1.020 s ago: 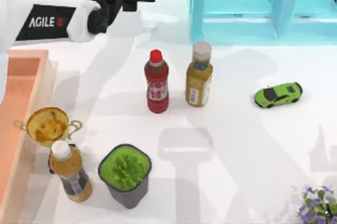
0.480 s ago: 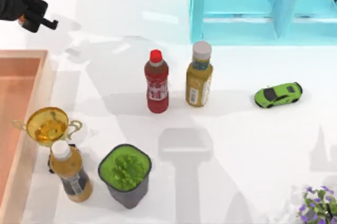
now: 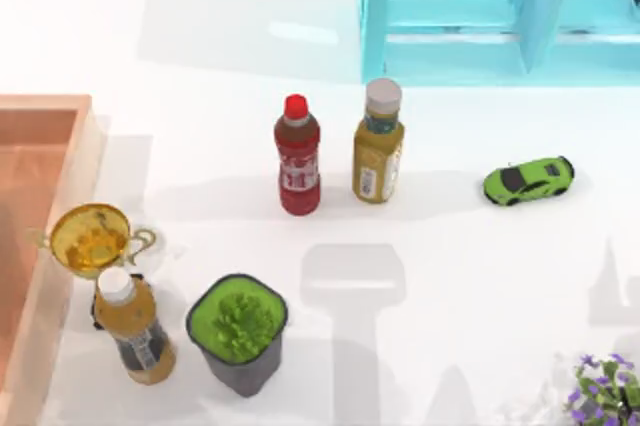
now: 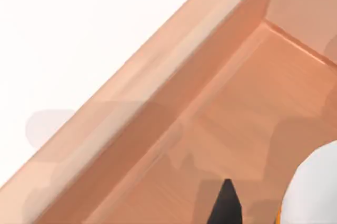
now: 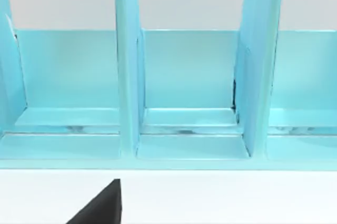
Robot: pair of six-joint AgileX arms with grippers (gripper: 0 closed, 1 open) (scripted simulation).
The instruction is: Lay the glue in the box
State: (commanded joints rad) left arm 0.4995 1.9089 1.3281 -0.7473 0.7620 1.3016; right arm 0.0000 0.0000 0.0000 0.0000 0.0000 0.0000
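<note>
Box (image 3: 60, 111) sits at the tabletop's (image 3: 460, 276) left edge, partly cut off in the top view. Left wrist view looks down into the box at its salmon floor (image 4: 247, 129) and thick rim (image 4: 121, 92). A dark fingertip (image 4: 225, 205) of the left pincer and a white rounded body with an orange sliver, the glue (image 4: 313, 190), hang over the floor at the frame's edge. Cannot tell whether the left pincer is clamped on it or apart.

Just right of the box's rim: gold trophy (image 3: 92, 238), tea bottle (image 3: 135, 331) touching it, then green plant pot (image 3: 238, 331). Mid-tabletop: red bottle (image 3: 298, 156) and yellow bottle (image 3: 378, 143), upright, close but apart. Wide open room between these and the far edge, also right of the pot.

Turquoise shelf (image 3: 500, 16) on the far right edge; green toy car (image 3: 528, 180) near it; purple flowers (image 3: 605, 391) in the near right corner.

Right wrist view faces the shelf's compartments (image 5: 187, 87) level-on, one dark fingertip (image 5: 102, 205) low; right pincer state cannot tell.
</note>
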